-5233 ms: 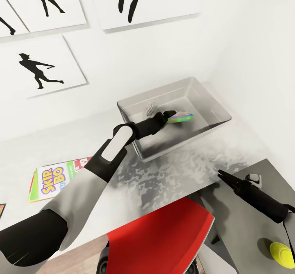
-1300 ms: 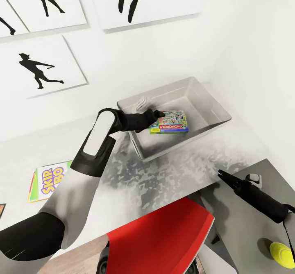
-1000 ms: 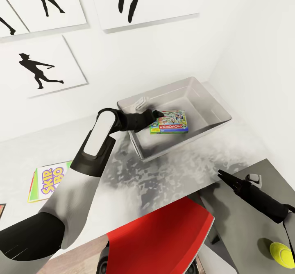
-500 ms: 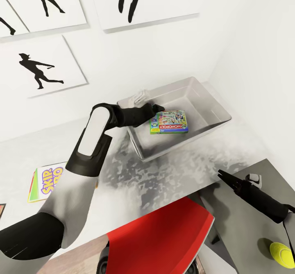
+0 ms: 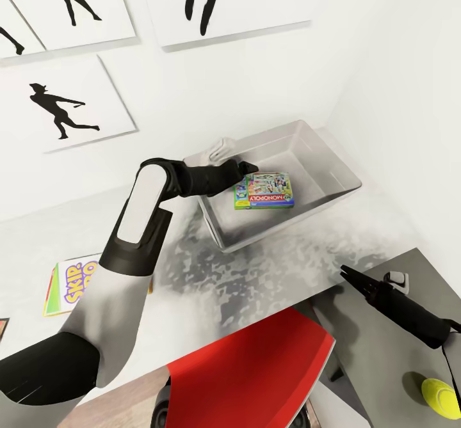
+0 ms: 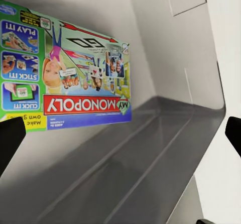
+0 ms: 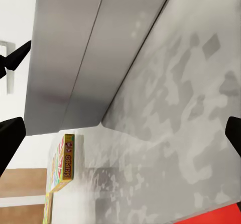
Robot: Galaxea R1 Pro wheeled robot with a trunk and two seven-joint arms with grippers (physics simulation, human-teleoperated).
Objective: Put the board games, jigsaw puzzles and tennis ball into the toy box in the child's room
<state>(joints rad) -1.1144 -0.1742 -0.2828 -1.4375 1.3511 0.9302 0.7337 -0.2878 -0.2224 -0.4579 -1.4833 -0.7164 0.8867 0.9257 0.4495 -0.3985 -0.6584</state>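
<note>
My left claw [image 5: 251, 168] hangs over the far-left part of the toy box [image 5: 333, 162], its fingers spread apart and empty. Just below it the green-edged Monopoly game [image 5: 264, 190] lies flat on the box floor, toward the left end. The toy box sits at the far right of the desk [image 5: 256, 268], by the wall. My right claw [image 5: 346, 272] hovers low over the dark-grey cabinet section [image 5: 384, 351] on the near right; its fingers are spread apart too, holding nothing. The tennis ball [image 5: 439, 396] rests on that cabinet, near right. The Skip-Bo game [image 5: 72, 282] lies on the desk, far to the left.
</note>
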